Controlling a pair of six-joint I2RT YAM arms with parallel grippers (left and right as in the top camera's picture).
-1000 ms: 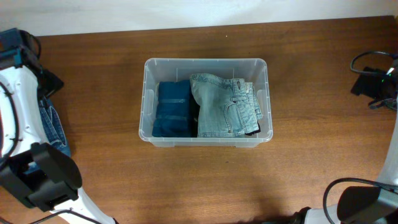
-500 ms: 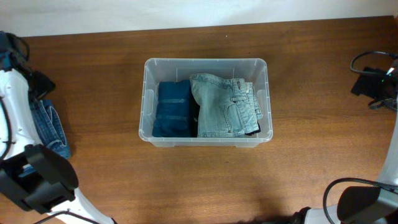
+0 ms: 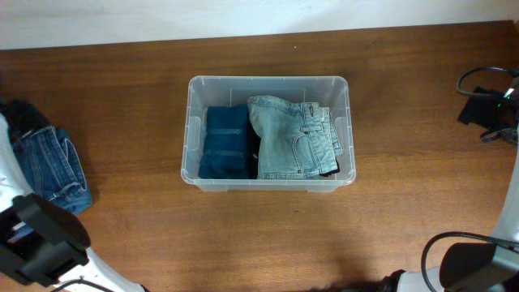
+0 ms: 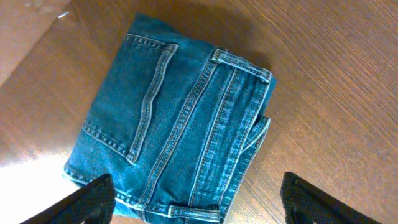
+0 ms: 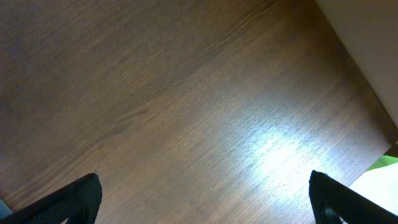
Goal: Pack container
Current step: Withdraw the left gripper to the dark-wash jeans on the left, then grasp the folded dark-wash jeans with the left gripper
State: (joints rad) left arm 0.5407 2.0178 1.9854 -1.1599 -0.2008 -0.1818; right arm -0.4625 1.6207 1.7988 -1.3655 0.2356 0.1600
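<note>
Wooden table (image 3: 122,97), container (image 3: 268,79) mid-table, well apart from both jaws, left and right spread wide

surface (image 3: 405,162): mid-to-dark brown wood grain, with a pale glare patch in the right wrist view. container (image 3: 268,81): clear, colourless plastic. inside it, left half: dark teal-blue jeans (image 3: 225,142), faintly banded. right half: pale washed-blue jeans (image 3: 292,138), faded unevenly, with black cloth (image 3: 328,172) showing at their lower right corner. far left of the overhead frame: mid-blue jeans (image 3: 50,166), with lighter stitching lines in the left wrist view. left pincer (image 4: 198,202) and right pincer (image 5: 205,199): black fingertips. wall strip (image 3: 243,16) along the top: white.
</note>
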